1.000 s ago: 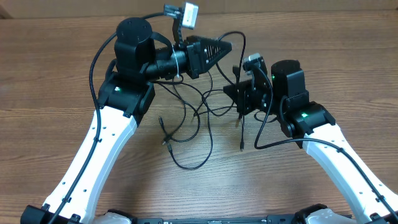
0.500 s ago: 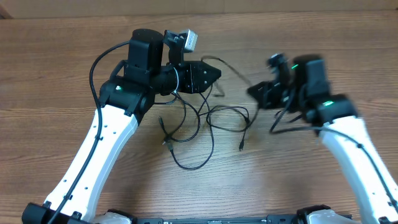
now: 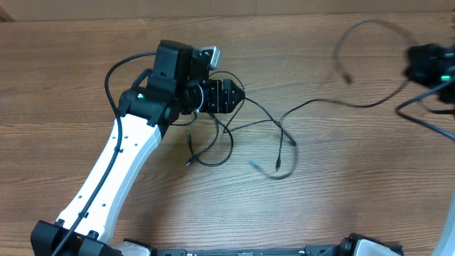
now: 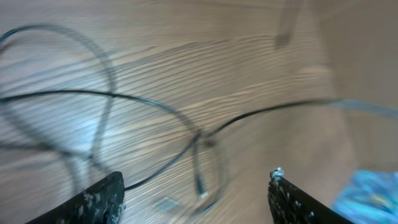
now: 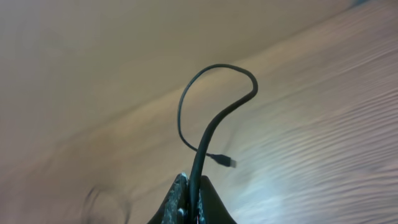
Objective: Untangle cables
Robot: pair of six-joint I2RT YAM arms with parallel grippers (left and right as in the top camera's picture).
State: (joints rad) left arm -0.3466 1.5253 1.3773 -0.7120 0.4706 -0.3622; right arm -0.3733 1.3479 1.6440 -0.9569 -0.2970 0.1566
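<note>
Heads up, a lot of this is mushy. The right arm (image 3: pixel 430 67) is a dark smear chopped off by the frame edge at 3 o'clock in the overhead view, so you can't read its tool from up there. The left wrist view is streaky enough that some strands turn into ghosts, and there's a blue blur (image 4: pixel 367 193) at 4 o'clock that I can't identify. Count: two arms, two tools. For the cables (image 3: pixel 227 130) I honestly can't give a number because they cross too much. It's more than one, and I can pick out at least four loose ends. They're thin, black and floppy with small plugs, and one tip at 7 o'clock of the pile looks silvery. Most of the bunch lies on the tabletop (image 3: pixel 341 185) around the middle of the overhead view, just at 5 o'clock from the dark front end of the left arm (image 3: pixel 121 163). One strand runs out of it toward 2 o'clock to the right arm, and there it curls up toward 10 o'clock with a free end. The left tool (image 4: pixel 196 180) is spread wide, fingers down in the 7 and 5 o'clock corners, with nothing pinched that I can see, only strands on the wood beyond. The right tool (image 5: pixel 191 185) is clamped tight on one of the cables, which rises from the tips, bends over at 12 o'clock and comes back down to a plug (image 5: pixel 227 162) near centre.
</note>
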